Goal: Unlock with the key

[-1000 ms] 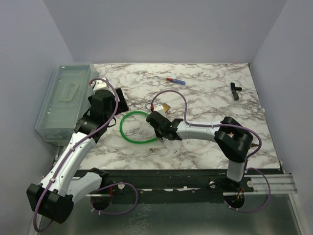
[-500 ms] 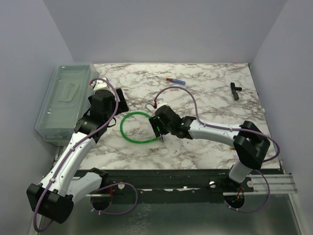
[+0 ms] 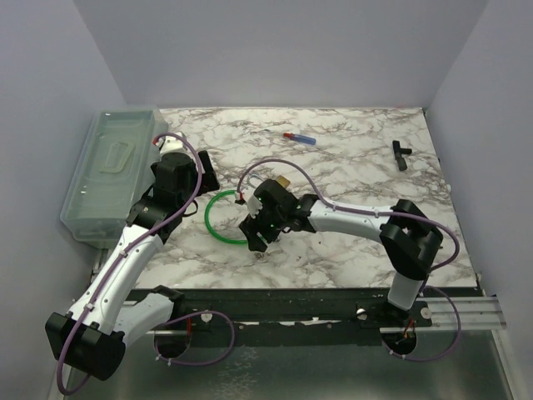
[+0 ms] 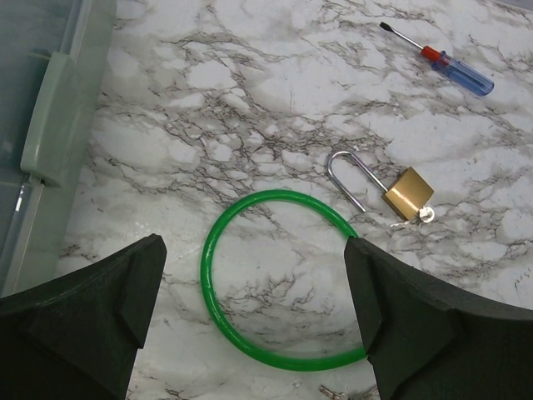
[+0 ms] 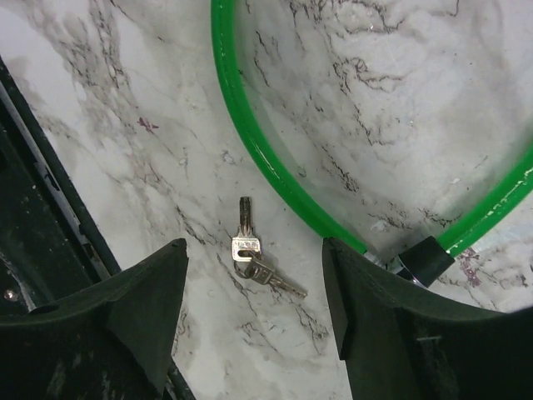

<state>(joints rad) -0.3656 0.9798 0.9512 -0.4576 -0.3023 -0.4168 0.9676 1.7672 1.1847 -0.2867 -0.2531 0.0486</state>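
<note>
Left gripper (image 4: 254, 333) gaping wide and empty above thin green cable ring (image 4: 275, 279); small brass padlock (image 4: 407, 193) with open shackle just right of ring. Right gripper (image 5: 254, 321) parted, clutching nothing, over tiny silvery metal key (image 5: 244, 242) flat on marble tabletop (image 5: 100, 125), just outside ring.

Right claw (image 3: 257, 240) hovers over the green cable (image 3: 218, 218), jaws seemingly apart.

Plain pale lavender walls (image 3: 275, 50) enclose a white, grey-veined marble table (image 3: 350, 167).
</note>
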